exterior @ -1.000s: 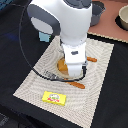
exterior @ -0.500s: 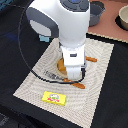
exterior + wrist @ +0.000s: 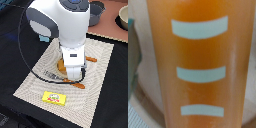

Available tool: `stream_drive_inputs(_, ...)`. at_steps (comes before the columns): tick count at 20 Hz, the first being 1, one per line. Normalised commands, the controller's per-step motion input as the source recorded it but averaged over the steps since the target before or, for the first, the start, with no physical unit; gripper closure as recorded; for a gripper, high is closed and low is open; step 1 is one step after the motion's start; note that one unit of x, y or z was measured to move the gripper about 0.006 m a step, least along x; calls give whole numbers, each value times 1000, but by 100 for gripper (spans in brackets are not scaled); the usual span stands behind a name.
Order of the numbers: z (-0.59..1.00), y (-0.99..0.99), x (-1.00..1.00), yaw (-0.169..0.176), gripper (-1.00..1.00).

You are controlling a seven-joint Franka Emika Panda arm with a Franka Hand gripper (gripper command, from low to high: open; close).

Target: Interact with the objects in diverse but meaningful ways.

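Yellow packet [image 3: 55,98]: flat, with a red mark, lying on the near part of the placemat [image 3: 102,80], toward the exterior view's left, well apart from the arm.
Placemat: pale woven cloth spread on the dark table [image 3: 15,60].
Arm [image 3: 62,25]: white, reaching straight down over the middle of the placemat.
Gripper [image 3: 73,76]: low over the mat's centre; its fingers are hidden by the arm's body, so I cannot tell how far apart they stand or whether they hold anything.
Orange block [image 3: 198,65]: fills the wrist view, very close to the camera, bearing three pale bars one above another.
Orange-handled cutlery [image 3: 91,59]: pieces show beside the gripper on the mat.
Grey pot [image 3: 96,13]: far side, behind the arm.
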Motion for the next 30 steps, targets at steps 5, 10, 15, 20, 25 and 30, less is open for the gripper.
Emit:
stream_drive_inputs(5,-83,35,0,0,100)
stream_drive_inputs(10,138,11,-15,0,100)
stream_drive_inputs(15,405,11,-60,3,100)
stream_drive_inputs(20,503,18,-163,26,100)
stream_drive_inputs(25,761,186,-88,59,100)
stream_drive_inputs(30,957,358,-103,61,100)
